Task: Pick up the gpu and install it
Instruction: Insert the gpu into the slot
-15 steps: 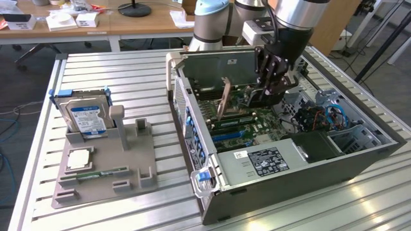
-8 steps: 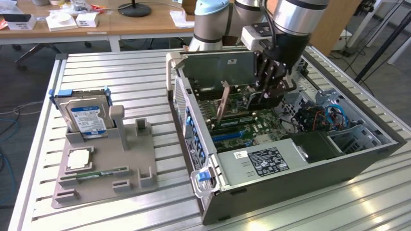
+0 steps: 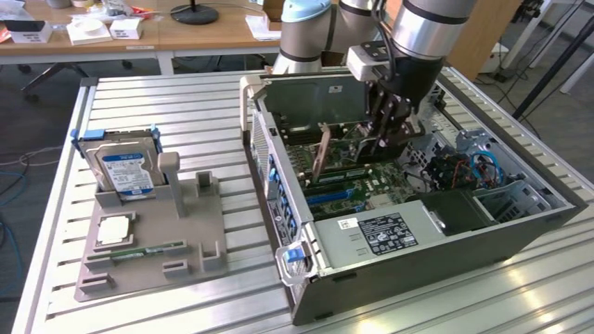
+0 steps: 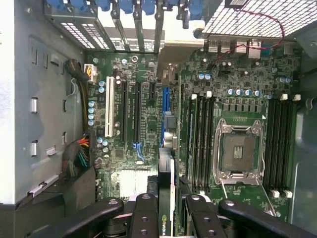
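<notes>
wrist view shows gripper (image 4: 169, 220) fingers (image 4: 145, 218) clamped on gpu (image 4: 166, 183), nvidia logo; exterior view shows its metal bracket.

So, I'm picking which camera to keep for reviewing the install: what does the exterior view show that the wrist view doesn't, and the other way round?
Exterior view: the arm, the grey parts tray on the exterior view's left of the case, a hard drive standing in that tray, and the labelled power supply. Wrist view: the CPU socket and the white expansion slot, seen from above. Both: the gripper inside the case, closed on the gpu, over the motherboard.
</notes>
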`<state>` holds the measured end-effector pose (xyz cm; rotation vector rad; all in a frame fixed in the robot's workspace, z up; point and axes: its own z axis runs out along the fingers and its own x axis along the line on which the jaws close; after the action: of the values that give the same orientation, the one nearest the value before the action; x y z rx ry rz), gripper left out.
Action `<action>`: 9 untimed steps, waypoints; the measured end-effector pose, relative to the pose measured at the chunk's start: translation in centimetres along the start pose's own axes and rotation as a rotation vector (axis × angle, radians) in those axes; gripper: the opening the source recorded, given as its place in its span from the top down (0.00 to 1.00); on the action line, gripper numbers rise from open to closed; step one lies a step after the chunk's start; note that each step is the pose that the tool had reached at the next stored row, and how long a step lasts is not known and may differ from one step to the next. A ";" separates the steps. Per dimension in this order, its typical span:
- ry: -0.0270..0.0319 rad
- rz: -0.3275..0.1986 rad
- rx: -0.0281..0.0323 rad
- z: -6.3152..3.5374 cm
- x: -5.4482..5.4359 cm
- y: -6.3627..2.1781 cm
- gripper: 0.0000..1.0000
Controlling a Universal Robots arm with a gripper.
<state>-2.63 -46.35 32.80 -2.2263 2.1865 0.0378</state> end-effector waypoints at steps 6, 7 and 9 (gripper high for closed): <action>0.0001 0.000 0.0000 0.66 0.0 0.00 0.74; 0.0000 0.000 0.0000 0.77 0.0 0.00 0.74; 0.0000 0.000 0.0000 0.95 0.0 0.00 0.74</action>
<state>-2.63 -46.35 31.85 -2.2263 2.1864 0.0378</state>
